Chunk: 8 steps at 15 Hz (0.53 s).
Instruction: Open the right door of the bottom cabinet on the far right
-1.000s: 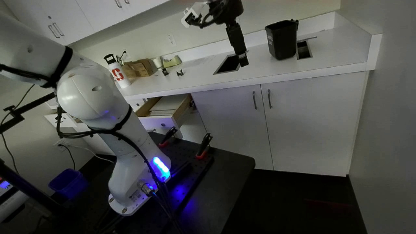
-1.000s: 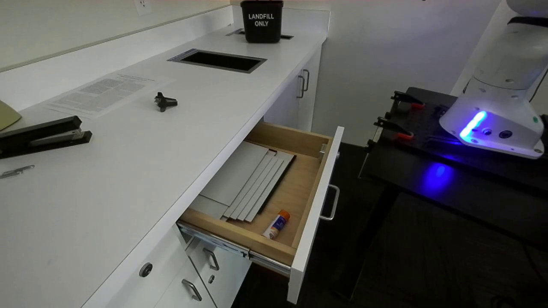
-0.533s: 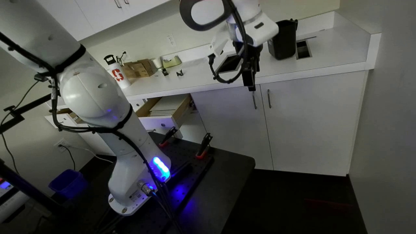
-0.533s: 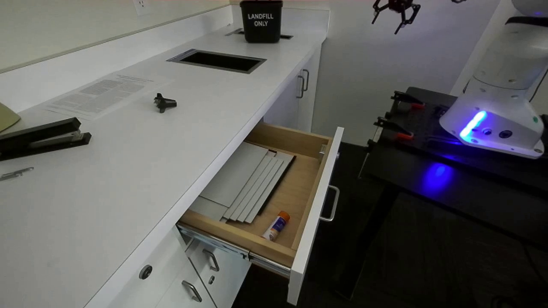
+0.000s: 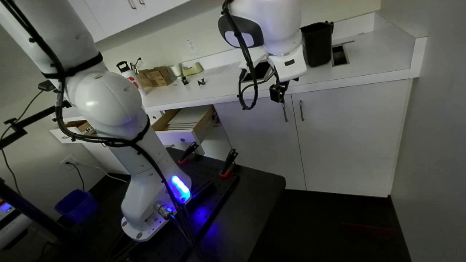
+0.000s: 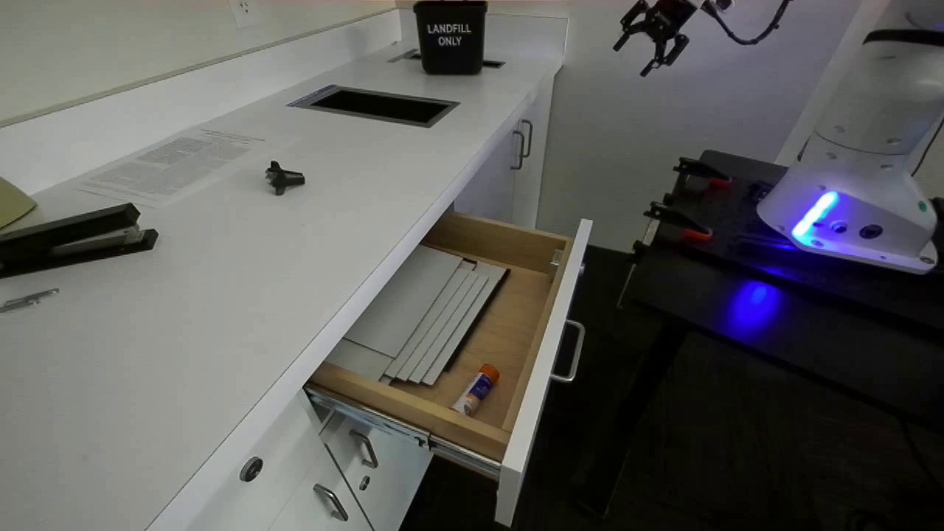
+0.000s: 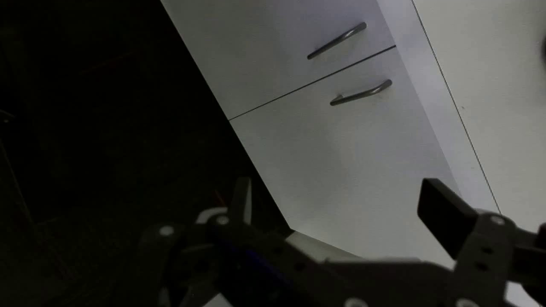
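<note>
The bottom cabinet's right door [image 5: 351, 142] is shut, beside the grey wall. Its upright metal handle [image 5: 301, 110] is near its left edge. In the wrist view this door [image 7: 341, 162] fills the middle, with its handle [image 7: 361, 94] above the fingers. The shut left door [image 5: 258, 142] has its own handle [image 5: 285, 112] close by. My gripper [image 6: 632, 59] is open and empty, in the air in front of the cabinet, apart from both handles. In the wrist view the gripper [image 7: 335, 189] has its fingers wide apart. In an exterior view, the wrist partly hides the gripper [image 5: 278, 94].
An open drawer [image 6: 547, 361] sticks out left of the doors. The white countertop [image 5: 222, 89] overhangs the doors and carries a black bin [image 6: 451, 40]. A black table [image 5: 255, 193] with clamps stands in front. The wall [image 5: 429, 145] bounds the right side.
My arm has come down from above the counter's height. The gripper has entered an exterior view from the top, shifted toward the cabinet and tilted. The doors and drawer have not moved.
</note>
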Available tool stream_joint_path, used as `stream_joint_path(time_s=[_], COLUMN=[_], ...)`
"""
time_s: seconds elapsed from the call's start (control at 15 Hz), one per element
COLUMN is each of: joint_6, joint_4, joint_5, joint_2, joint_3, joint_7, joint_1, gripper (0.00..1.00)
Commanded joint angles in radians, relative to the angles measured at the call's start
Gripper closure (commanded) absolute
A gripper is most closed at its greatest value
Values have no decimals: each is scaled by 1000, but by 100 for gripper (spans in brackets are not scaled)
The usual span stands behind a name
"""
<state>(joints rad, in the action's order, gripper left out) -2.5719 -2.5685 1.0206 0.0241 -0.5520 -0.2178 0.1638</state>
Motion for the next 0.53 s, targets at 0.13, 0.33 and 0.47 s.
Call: stream_joint_path(time_s=[0.13, 0.33, 0.47], joint_6=[2, 80, 140], joint_4=[16, 45, 66], joint_5=[23, 28, 103], joint_2=[-21, -61, -116], joint_3=[70, 89, 108], joint_7=[-4, -64, -79], joint_1=[66, 99, 131], gripper=[0, 0, 0])
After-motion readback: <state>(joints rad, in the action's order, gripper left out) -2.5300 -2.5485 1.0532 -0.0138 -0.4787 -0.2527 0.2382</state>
